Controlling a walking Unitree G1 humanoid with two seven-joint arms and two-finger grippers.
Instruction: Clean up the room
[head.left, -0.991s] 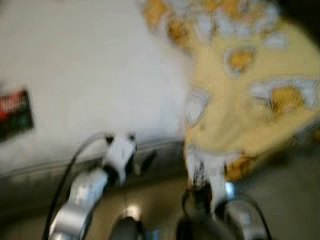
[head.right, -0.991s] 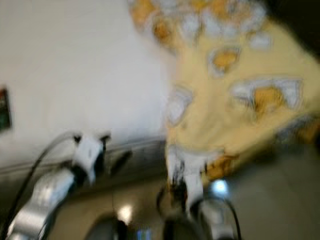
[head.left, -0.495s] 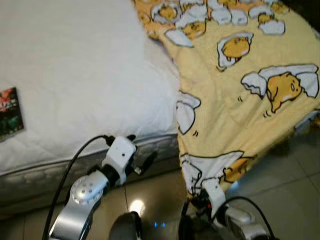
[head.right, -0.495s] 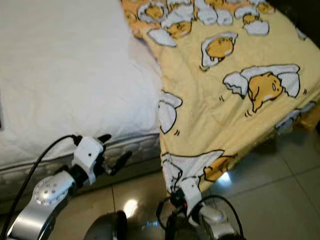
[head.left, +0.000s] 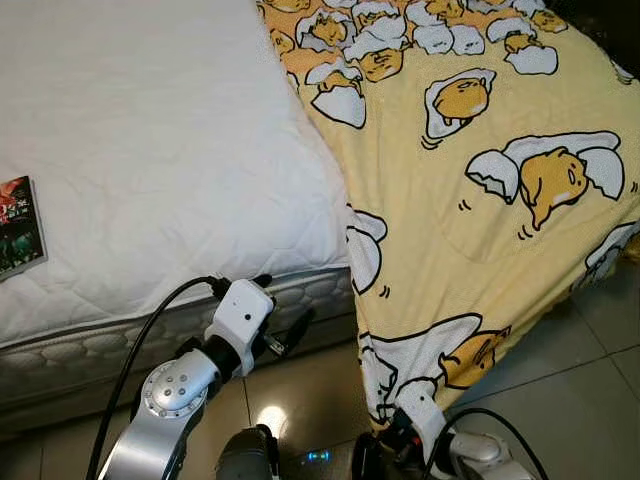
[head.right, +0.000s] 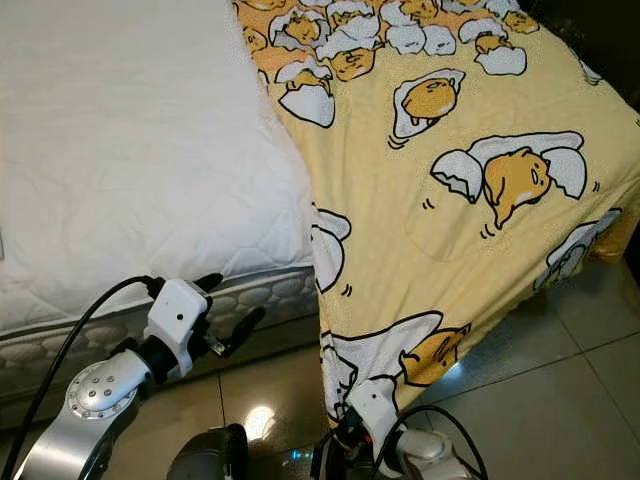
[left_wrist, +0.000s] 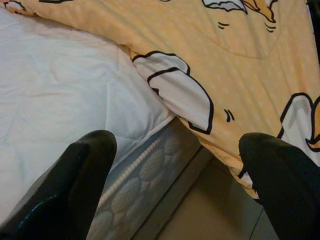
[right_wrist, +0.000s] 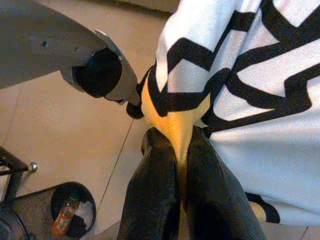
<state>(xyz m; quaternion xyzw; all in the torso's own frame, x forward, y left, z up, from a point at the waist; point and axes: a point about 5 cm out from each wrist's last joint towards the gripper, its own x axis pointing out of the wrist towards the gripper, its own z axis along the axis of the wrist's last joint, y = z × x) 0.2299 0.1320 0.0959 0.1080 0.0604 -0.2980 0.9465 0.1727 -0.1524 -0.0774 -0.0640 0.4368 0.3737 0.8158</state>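
Room: I'm looking down at a bed with a white quilted mattress cover, standing on a glossy beige tile floor.
Blanket: a yellow blanket printed with cartoon egg characters lies over the bed's right side and hangs off its near right corner toward the floor.
Right gripper: my right gripper sits low at that hanging corner, fingers pinched together on a fold of the blanket's edge.
Left gripper: my left gripper hovers just off the bed's near edge, fingers spread wide with nothing between them, mattress seam ahead.
Book: a dark book or case lies by the bed's left edge; its cover carries red lettering that I can't read from here.
Bin: the right wrist view catches a small round bin on the floor, what looks like a bottle inside.
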